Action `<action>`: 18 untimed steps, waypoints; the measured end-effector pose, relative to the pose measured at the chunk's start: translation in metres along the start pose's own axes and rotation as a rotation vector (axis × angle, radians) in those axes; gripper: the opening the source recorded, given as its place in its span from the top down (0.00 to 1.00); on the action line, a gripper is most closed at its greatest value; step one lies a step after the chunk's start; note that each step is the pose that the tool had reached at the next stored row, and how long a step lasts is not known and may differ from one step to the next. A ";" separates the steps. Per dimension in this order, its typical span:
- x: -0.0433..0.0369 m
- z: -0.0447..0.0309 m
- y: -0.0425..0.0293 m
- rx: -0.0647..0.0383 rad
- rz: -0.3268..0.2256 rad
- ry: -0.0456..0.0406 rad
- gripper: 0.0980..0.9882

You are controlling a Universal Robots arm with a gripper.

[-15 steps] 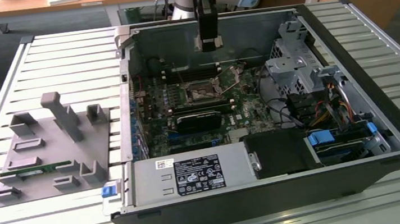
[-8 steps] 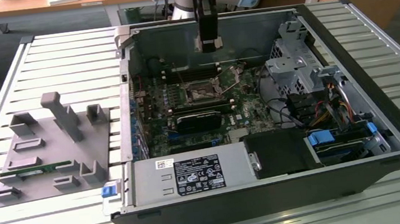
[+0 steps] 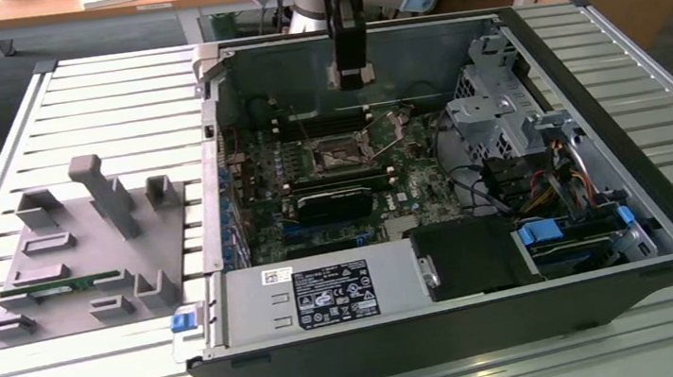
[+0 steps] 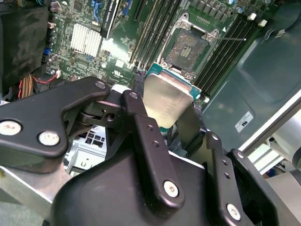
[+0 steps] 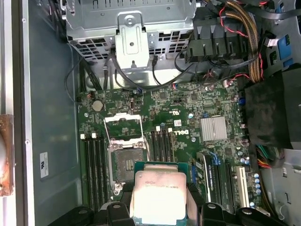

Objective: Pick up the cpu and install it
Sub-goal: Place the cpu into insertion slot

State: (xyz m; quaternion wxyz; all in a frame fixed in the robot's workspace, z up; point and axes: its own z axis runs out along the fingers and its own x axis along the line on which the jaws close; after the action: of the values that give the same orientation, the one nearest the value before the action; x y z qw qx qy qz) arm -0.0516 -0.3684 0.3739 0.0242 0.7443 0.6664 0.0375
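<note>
**Slatted table, open case: cpu clamped above the socket**

Slatted metal table [image 3: 1, 141] is carrying an open computer case [image 3: 647, 239] lying on its side, board [image 3: 413, 189] facing up. In the exterior view, a grey fixture [image 3: 78, 256] is sitting on the table at the case's left, with a green memory stick [image 3: 62, 286] lying in it. The gripper [image 3: 352, 74] is hanging above the open case, roughly over the socket [image 3: 340, 158].

In both wrist views the gripper [image 4: 169, 117] [image 5: 160, 207] is clamping the cpu [image 4: 167, 101] [image 5: 159, 195] by two opposite edges, black fingers [image 4: 146, 136] pressing on either side, silver top showing. The cpu is hanging in the air, clear of the board, near the socket [image 4: 190, 47] [image 5: 127, 162] but not in it. The socket is standing open, its metal frame [image 5: 123, 127] flipped up. Black memory slots [image 5: 162, 146] are running on both sides of it. A silver heatsink [image 5: 213, 129] is sitting farther along the board.
</note>
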 end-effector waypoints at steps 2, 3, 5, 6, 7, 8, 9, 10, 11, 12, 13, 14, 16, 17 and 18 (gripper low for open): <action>0.0000 0.0005 0.0000 0.000 0.000 -0.0001 0.52; 0.0000 0.0008 -0.0001 0.000 0.000 -0.0001 0.52; 0.0000 0.0016 -0.0001 0.000 0.000 0.0000 0.52; 0.0000 0.0020 -0.0002 0.000 0.000 0.0000 0.52; -0.0001 0.0026 -0.0002 0.000 0.000 0.0000 0.52; -0.0001 0.0032 -0.0003 0.000 0.000 -0.0001 0.52; -0.0001 0.0039 -0.0003 0.000 0.000 0.0000 0.52; -0.0001 0.0048 -0.0004 0.000 0.000 0.0001 0.52; -0.0001 0.0055 -0.0005 0.000 0.000 0.0000 0.52; -0.0002 0.0063 -0.0009 0.000 0.000 0.0000 0.52; -0.0002 0.0069 -0.0013 0.000 0.000 -0.0001 0.52; -0.0003 0.0075 -0.0020 0.000 0.000 0.0000 0.52; -0.0004 0.0089 -0.0031 0.000 0.000 -0.0001 0.52; -0.0005 0.0096 -0.0035 0.000 0.000 -0.0001 0.52; -0.0006 0.0103 -0.0040 0.000 0.000 0.0000 0.52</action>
State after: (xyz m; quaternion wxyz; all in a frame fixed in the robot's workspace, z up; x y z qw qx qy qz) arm -0.0547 -0.3683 0.3633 0.0242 0.7442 0.6665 0.0375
